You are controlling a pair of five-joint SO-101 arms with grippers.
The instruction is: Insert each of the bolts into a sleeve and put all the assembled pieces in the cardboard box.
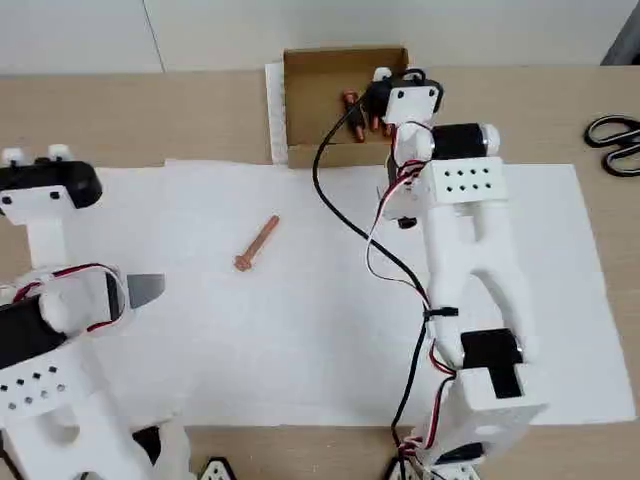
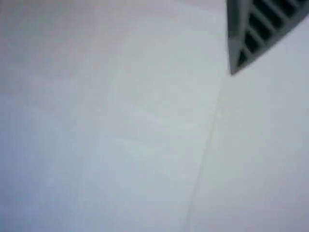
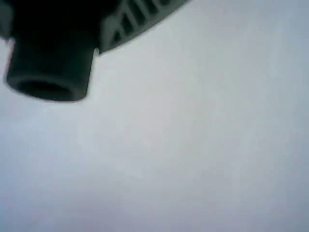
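- Left claw [image 1: 140, 290] is sitting near-left, low over the white paper [image 1: 300, 330], with nothing visibly in it. Can't tell how far it's open.
- One bolt [image 1: 258, 243] is lying bare on the paper mid-scene, no sleeve on it.
- Right arm is stretching far, with the right claw [image 1: 375, 105] hanging over the white paper, just in front of the cardboard box [image 1: 305, 90].
- A black sleeve [image 3: 48, 67] is sitting against its jaw. Clamped or not, can't tell.
- This isn't the drop-off yet: the sleeve is empty, and the bare bolt still has to go into it.
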